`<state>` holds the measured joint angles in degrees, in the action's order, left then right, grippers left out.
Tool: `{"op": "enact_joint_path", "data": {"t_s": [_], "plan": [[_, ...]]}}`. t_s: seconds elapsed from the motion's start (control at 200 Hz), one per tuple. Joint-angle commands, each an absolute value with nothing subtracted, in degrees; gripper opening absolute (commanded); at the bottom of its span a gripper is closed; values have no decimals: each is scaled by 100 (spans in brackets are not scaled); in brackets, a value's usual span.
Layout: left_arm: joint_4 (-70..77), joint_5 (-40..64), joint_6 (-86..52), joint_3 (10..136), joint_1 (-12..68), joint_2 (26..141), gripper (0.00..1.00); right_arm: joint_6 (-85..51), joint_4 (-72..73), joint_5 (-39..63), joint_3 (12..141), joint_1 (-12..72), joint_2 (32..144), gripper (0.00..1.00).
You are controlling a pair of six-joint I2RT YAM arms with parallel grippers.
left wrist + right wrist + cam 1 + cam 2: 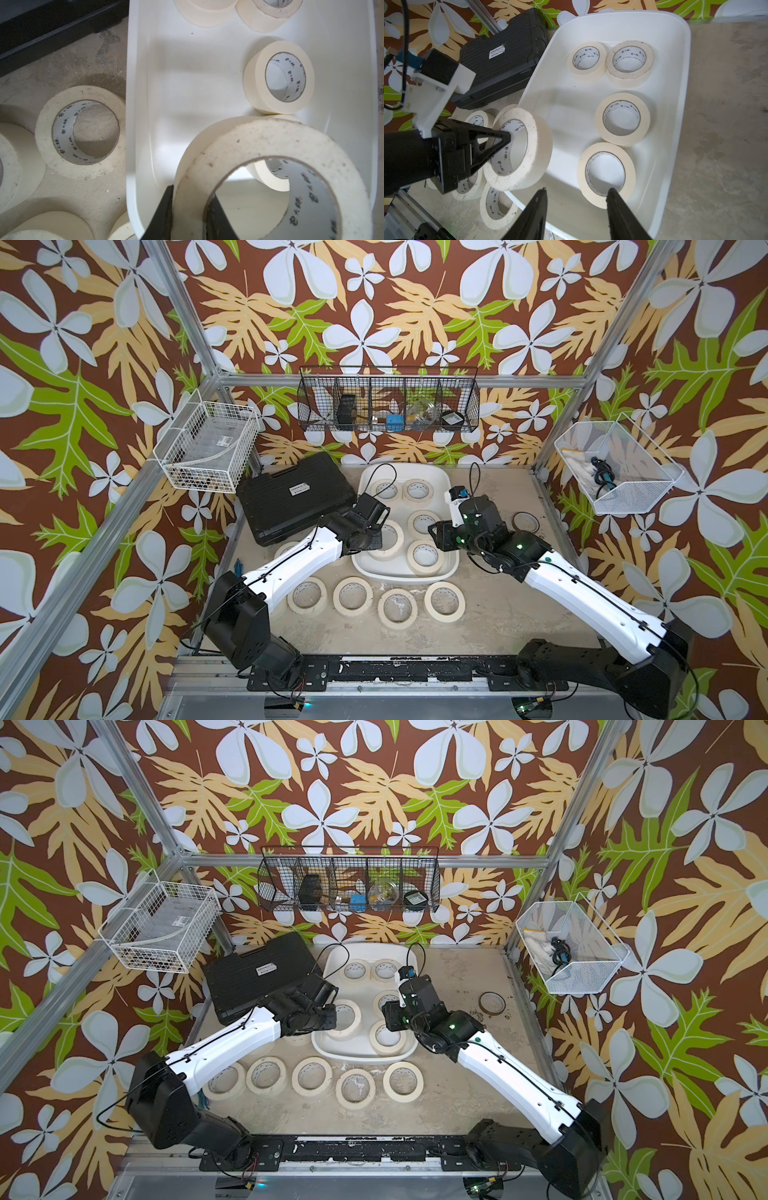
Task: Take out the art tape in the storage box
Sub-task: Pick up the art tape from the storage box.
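- Where both top views look down on the table, the storage box (pixel 401 576) sits mid-table toward 12 o'clock. Four art tape rolls (pixel 417 490) lie flat inside it, their core print too small to read.
- At the box's 9 o'clock edge is the left gripper (pixel 373 536). Its fingers are hidden under its own body, which also covers part of the held roll (pixel 395 531).
- At the box's 3 o'clock side is the right gripper (pixel 439 540), with its fingertips hidden beneath the wrist.
- At 6 o'clock of the box, loose rolls (pixel 352 596) lie in a row on the table. The left arm covers the row's 9 o'clock end.
- At 10 o'clock lies a black case (pixel 295 495), and at 3 o'clock a dark ring (pixel 525 522) whose material is unclear.
- Left wrist view: the left gripper is clamped on the held roll's wall, with one of its fingers (pixel 164 212) outside and the other inside the core. The frame edge cuts off both the fingers and the roll.
- Right wrist view: the held roll is tilted over the box's rim.
- Right wrist view: the right gripper's jaws stand apart and grip nothing, above the nearest roll (pixel 606 148) in the box. One fingertip overlaps that roll's ring, and contact cannot be told.
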<state>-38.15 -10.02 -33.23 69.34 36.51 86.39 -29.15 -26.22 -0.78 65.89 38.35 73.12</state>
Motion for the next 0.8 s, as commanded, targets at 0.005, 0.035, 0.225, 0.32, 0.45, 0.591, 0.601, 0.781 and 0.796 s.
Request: {"op": "enact_joint_path", "data": {"t_s": [0.005,0.035,0.225,0.32,0.45,0.591,0.601,0.781,0.796], "plan": [[-3534,-855,-3218,6766,3723,8520,8,-2870,-2338,263,6830,3887,7719,49],[-3501,-837,-3213,6719,3741,8508,8,-2860,-2338,305,6901,3914,7850,49],[-3377,-693,-3117,6583,3845,8444,8,-2773,-2294,567,7169,4049,8480,48],[-3375,-694,-3114,6597,3872,8432,8,-2744,-2311,570,7223,4118,8672,48],[-3410,-715,-3164,6619,3884,8461,8,-2679,-2270,403,7192,4195,8817,48],[-3419,-694,-3163,6630,3926,8501,8,-2594,-2309,264,7216,4258,9031,48],[-3419,-692,-3159,6628,3928,8500,8,-2591,-2311,251,7216,4266,9052,48],[-3419,-698,-3156,6643,3954,8509,8,-2559,-2309,6,7294,4367,9267,47],[-3421,-717,-3155,6644,3949,8517,8,-2552,-2308,-23,7298,4388,9278,47]]}}
